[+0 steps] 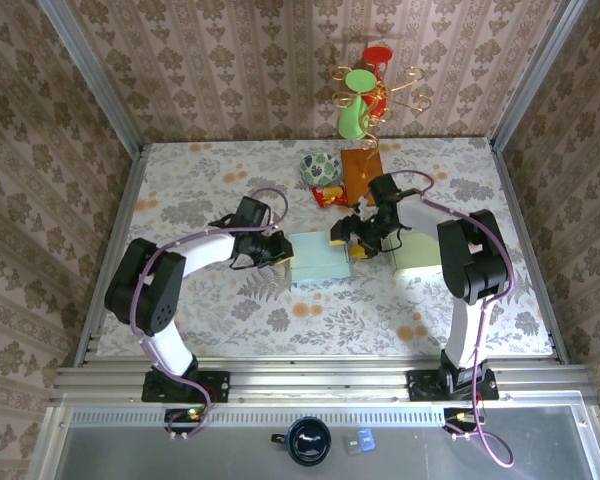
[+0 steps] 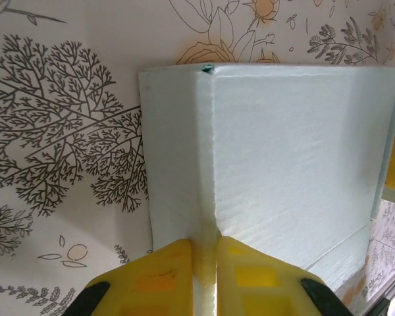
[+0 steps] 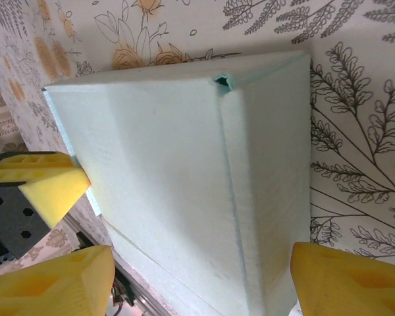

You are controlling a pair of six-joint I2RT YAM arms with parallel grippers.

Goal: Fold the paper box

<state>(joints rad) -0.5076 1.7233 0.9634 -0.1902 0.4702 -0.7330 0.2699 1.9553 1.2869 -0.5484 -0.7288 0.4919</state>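
Observation:
The pale blue-green paper box (image 1: 318,262) lies on the floral tabletop between the two arms. My left gripper (image 1: 278,252) is at its left edge. In the left wrist view the yellow fingers (image 2: 164,280) are shut on a raised side wall of the box (image 2: 289,151), pinching its fold line. My right gripper (image 1: 354,243) is at the box's right side. In the right wrist view it (image 3: 201,280) stands open, its fingers wide apart on either side of the box (image 3: 158,164) and its creased wall. A corner seam shows at the far end.
A second pale box piece (image 1: 417,258) lies under the right arm. Behind the box stand a patterned bowl (image 1: 320,167), a red snack packet (image 1: 327,195), an orange box (image 1: 362,170) and a green vase (image 1: 353,110). A dark mug (image 1: 308,440) sits off the table in front.

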